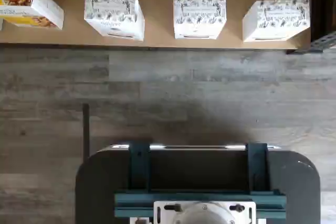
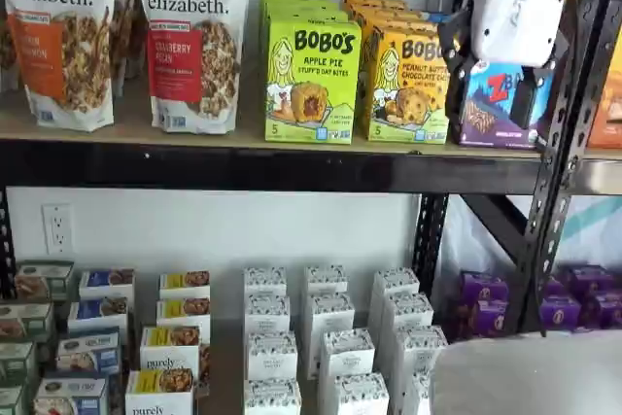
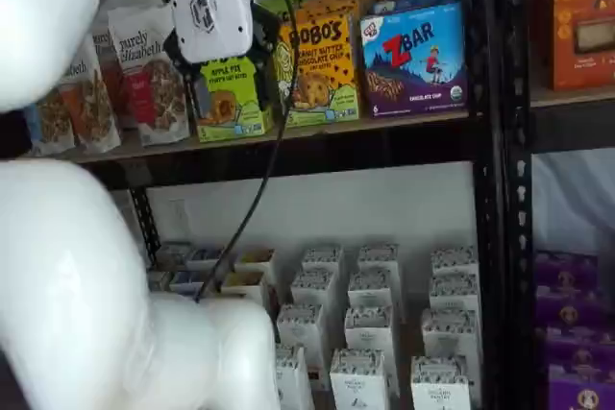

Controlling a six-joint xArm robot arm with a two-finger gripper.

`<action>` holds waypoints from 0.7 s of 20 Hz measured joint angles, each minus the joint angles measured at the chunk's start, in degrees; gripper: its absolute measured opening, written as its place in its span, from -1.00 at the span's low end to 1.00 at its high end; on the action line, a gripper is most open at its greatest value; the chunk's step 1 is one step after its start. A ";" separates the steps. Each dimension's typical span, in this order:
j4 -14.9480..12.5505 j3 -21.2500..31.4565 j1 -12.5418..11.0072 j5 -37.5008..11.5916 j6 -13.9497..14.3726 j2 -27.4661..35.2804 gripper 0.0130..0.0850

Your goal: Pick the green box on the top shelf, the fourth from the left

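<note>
The green box (image 2: 312,80) stands upright on the top shelf (image 2: 292,170), its long axis vertical and its printed front, reading "BOBO'S Apple Pie", facing out toward the room. More lime-green cartons are lined up behind it toward the wall. A yellow-orange Bobo's box (image 2: 407,85) stands just beside it on one side, a Purely Elizabeth granola bag (image 2: 192,38) on the other, with a second granola bag (image 2: 60,36) further along. The blue-purple ZBar box (image 3: 415,60) sits past the yellow-orange carton.

The pincer (image 2: 494,83), a white body with black fingers below it, hangs in front of the ZBar box in one shelf view; in a shelf view from the other side the same white body (image 3: 209,5) overlaps the top of the green box (image 3: 231,98). The fingers are seen partly and side-on, so I cannot tell how far apart they stand, and nothing shows between them.

On the lower surface (image 1: 157,30), rows of white patterned cartons (image 1: 199,17) stand in files, with a yellow carton (image 1: 29,4) beside them. The wrist view looks down on these, grey plank flooring (image 1: 157,93) and a dark mount with teal brackets (image 1: 199,182).
</note>
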 joint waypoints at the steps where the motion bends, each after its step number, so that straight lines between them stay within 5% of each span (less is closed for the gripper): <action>1: 1.00 0.41 -0.92 -0.68 -0.61 -0.43 1.00; 2: 5.37 2.20 -5.12 -3.42 -3.04 -2.37 1.00; 3: 6.97 2.75 -6.42 -4.46 -3.91 -3.01 1.00; 14: 7.57 3.29 -5.84 -6.01 -3.58 -3.59 1.00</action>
